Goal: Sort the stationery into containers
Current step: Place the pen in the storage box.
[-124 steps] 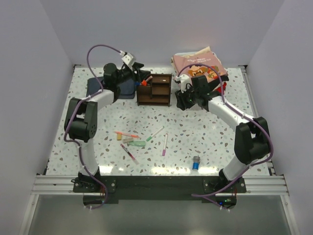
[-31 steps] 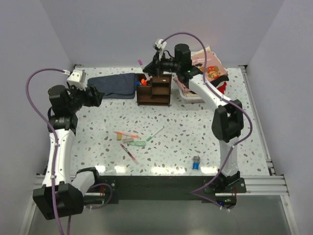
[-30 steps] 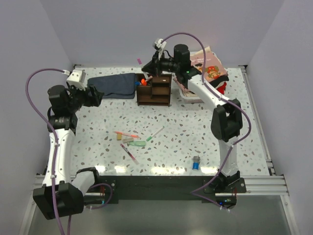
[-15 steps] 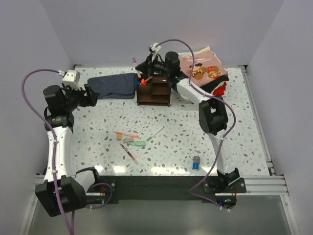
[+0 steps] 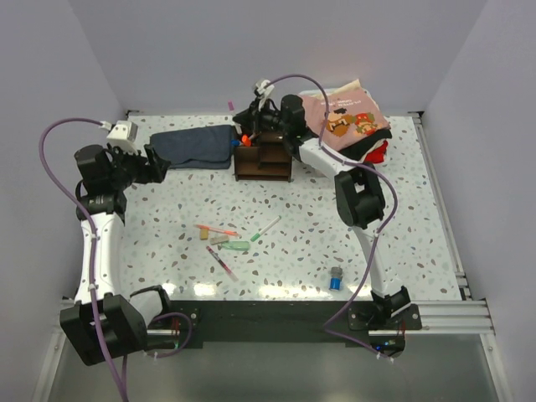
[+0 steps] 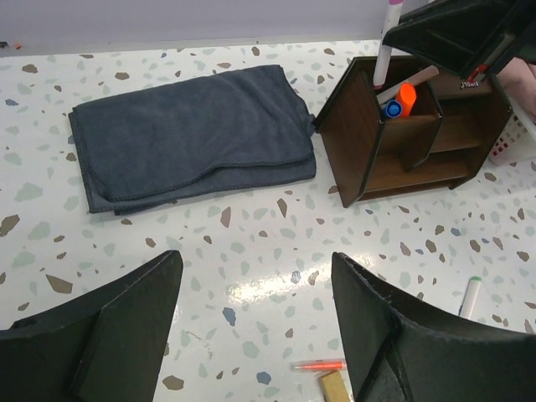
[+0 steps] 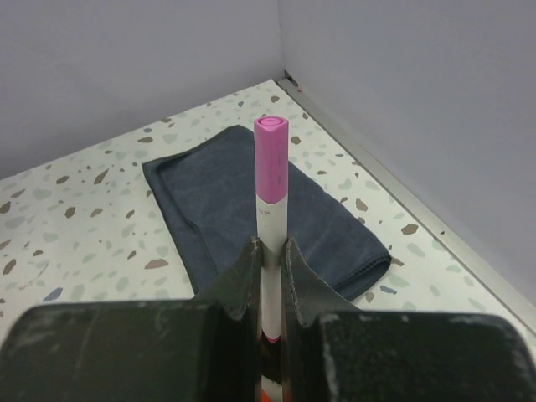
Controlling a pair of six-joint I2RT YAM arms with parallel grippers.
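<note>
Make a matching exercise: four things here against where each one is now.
Things:
1. pink pen
2. orange marker
3. cloth
4. bottle

Places:
A. in the organiser, not held
B. alone near the table's front edge
C. clamped in the right gripper
D. flat on the table beside the organiser

Pairs: 1-C, 2-A, 3-D, 4-B

1. We see white shells and black joints on our left arm (image 5: pixel 94 251) and right arm (image 5: pixel 369 251).
2. A purple cable (image 5: pixel 50 144) loops along each.
3. Our left hand (image 6: pixel 253 261) has broad matte-black fingers (image 6: pixel 117 327).
</note>
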